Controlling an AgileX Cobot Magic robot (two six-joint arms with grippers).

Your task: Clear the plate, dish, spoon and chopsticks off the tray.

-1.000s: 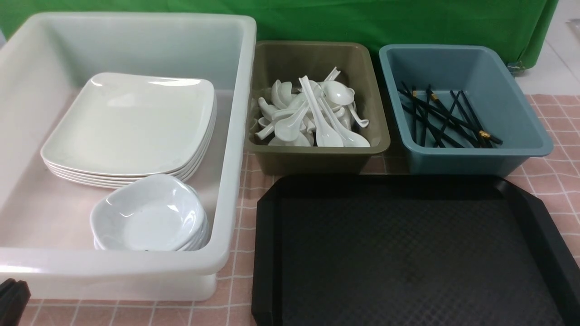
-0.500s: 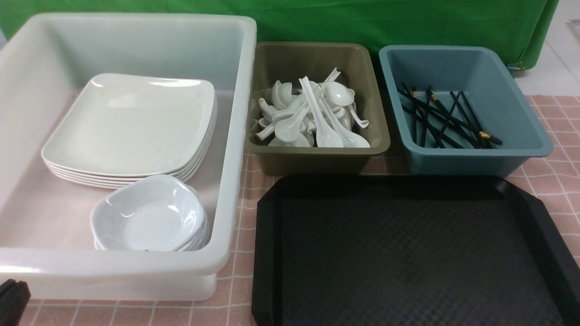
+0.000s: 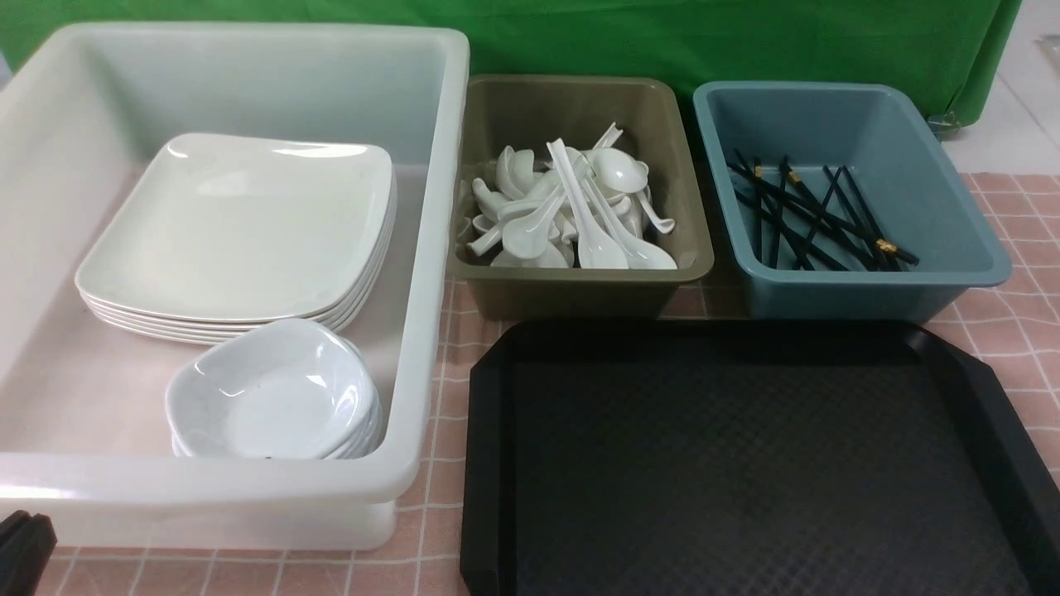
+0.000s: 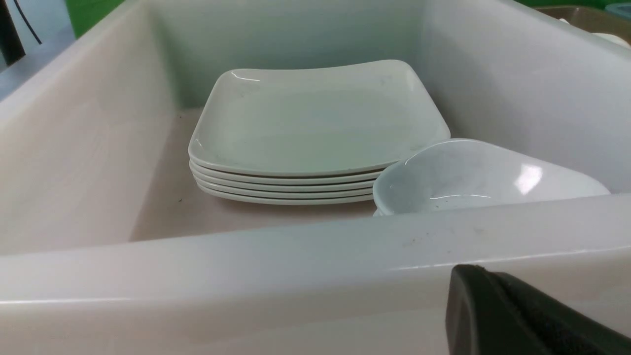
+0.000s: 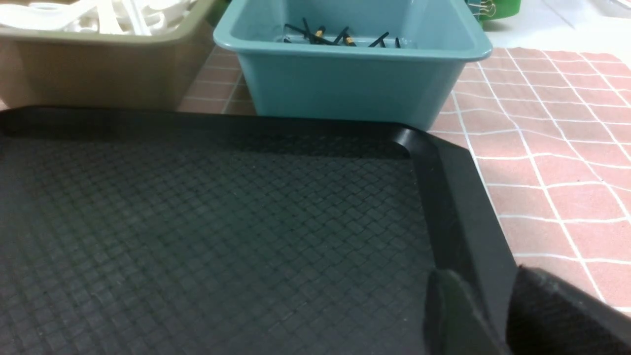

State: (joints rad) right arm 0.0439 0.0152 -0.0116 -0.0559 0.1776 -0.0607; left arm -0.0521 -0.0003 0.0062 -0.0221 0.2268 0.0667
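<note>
"Fingers [image 4: 517, 315] on the left gripper [image 3: 23, 550], how did they stand?"

"Pressed together with nothing between them, low by the near outer wall of the white tub [image 3: 431, 248]."

"And the right gripper [image 5: 503, 320]?"

"Its own wrist view showed two dark fingers [image 5: 456, 315] at the right rim of the tray [image 3: 489, 463], one toward the inside and one toward the outside. It was black on black, so I couldn't tell whether they pinched the rim or only stood parted beside it. The front view didn't catch that gripper at all."

"Where was the plate [image 3: 240, 223]?"

"On top of a stack of plates inside the white tub, toward the far side. The dish [image 3: 273, 389] sat on a small stack of its own nearer us, just beside the plates."

"The spoon [image 3: 592, 223]?"

"In the olive tub [image 3: 580, 285], lying on a heap of white spoons. I couldn't pick one out as special."

"And the chopsticks [image 3: 811, 215]?"

"Crossed loosely on the floor of the blue tub [image 3: 869, 290], gold bands showing. Both small tubs stood just behind the tray on the pink checked cloth [image 3: 1019, 314]. The tray's patterned floor lay bare."
</note>
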